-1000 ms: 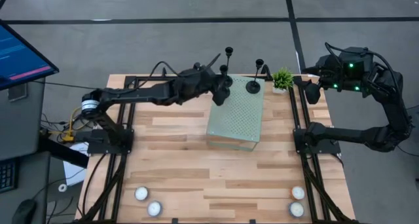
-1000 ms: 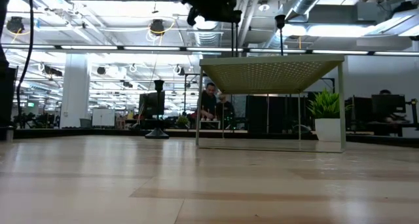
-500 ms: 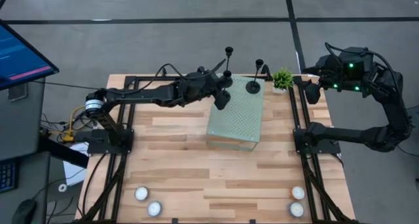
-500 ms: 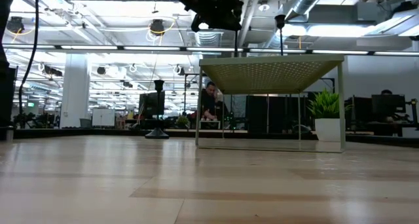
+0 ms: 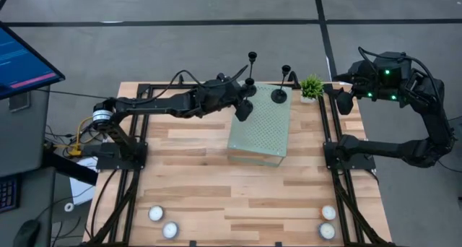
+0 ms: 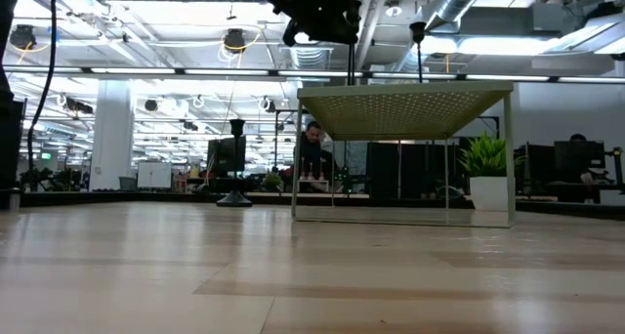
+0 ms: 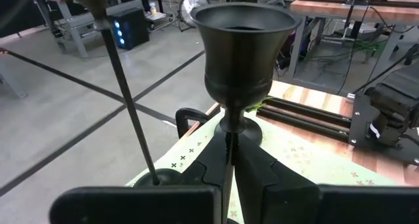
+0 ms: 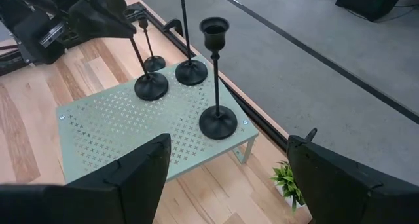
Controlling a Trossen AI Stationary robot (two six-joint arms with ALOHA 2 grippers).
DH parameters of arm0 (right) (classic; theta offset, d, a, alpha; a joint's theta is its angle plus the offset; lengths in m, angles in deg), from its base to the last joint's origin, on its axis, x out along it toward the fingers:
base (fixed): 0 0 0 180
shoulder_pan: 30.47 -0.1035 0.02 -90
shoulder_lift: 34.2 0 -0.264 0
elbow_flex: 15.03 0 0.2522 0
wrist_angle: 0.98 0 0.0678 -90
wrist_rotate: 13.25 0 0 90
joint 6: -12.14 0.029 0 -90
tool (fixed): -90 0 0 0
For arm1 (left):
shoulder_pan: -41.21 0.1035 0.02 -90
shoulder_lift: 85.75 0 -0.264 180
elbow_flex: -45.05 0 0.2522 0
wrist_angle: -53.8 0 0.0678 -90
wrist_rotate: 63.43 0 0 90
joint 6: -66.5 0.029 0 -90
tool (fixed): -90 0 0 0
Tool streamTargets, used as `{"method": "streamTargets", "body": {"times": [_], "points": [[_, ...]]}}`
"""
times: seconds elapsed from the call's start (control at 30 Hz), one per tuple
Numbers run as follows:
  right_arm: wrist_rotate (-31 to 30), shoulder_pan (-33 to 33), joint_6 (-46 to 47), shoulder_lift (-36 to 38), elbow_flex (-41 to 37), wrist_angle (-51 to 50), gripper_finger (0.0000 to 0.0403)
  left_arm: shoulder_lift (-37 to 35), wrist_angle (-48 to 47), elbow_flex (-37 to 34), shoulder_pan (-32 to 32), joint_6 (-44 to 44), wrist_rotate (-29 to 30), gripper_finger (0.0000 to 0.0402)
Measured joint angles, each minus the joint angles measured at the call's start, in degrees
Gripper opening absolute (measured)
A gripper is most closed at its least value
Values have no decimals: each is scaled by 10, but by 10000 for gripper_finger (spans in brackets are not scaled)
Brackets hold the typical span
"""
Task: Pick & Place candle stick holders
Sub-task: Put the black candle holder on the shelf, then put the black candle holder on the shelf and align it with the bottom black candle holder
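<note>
Basically, left gripper [image 5: 244, 105] has stopped, clamped on a candlestick [image 7: 240, 54] stem, its base on the green stand [image 5: 261, 135] (far-left corner). Release looks next; right gripper [image 8: 229, 178] waits wide open.

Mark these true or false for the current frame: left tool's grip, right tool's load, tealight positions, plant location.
1. The left tool is shut on a candlestick, gripping its stem. True.
2. The right tool is carrying a tealight. False: it is open and empty, waiting off the right edge of the table.
3. Four tealights sit along the table's near edge, two toward each corner. True.
4. The potted plant stands on top of the green perforated stand. False: it stands beside the stand, by its far right corner.
</note>
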Motion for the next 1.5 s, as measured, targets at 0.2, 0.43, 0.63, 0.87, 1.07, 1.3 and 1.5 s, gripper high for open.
{"method": "streamTargets", "body": {"times": [0.2, 0.43, 0.63, 0.87, 1.07, 1.3, 1.5], "points": [[0, 0, 0, 0, 0, 0, 297, 0, 1, 0, 0, 0, 0, 25], [0, 0, 0, 0, 0, 0, 297, 0, -1, 0, 0, 4, -6, 107], [2, 0, 0, 0, 0, 0, 297, 0, -2, 0, -2, 4, -4, 197], [2, 0, 0, 0, 0, 0, 297, -26, -12, -1, -12, -1, 2, 249], [2, 0, 0, 0, 0, 0, 297, -106, -124, 0, -40, 10, 87, 248], [2, 0, 0, 0, 0, 0, 297, -196, -329, -44, -42, -67, 226, 245], [2, 0, 10, 0, 0, 0, 297, -281, -336, -210, -36, -214, 238, 245]]}}
